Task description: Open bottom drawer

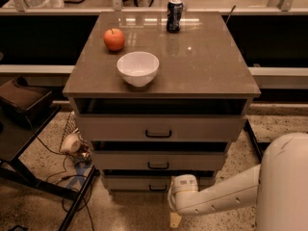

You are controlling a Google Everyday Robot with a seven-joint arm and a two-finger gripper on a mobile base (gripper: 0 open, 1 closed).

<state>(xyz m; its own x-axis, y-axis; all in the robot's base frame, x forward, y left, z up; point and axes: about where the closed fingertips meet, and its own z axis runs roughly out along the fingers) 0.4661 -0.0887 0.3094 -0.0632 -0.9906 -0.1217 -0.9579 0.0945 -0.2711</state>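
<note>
The bottom drawer (130, 182) is sitting lowest of the three fronts, close to the floor and seemingly not yet drawn out. Its small black handle (158, 187) is lying just left of the arm's white wrist joint (185, 190). The gripper (175, 219) is hanging below that joint, near the floor, on the near side of the drawer front and a little right of the handle, not touching it. Its jaws are set fully open.

The robot is probably lining up its reach. For a clean grasp the gripper is going to need shifting left until it is squarely facing the bar, keeping under the middle drawer (159, 160) so the wrong handle is not caught. The pull is best kept straight toward the near side and slow, since the bowl (138, 68), apple (114, 39) and can (174, 15) are resting on the cabinet top (207, 66).
</note>
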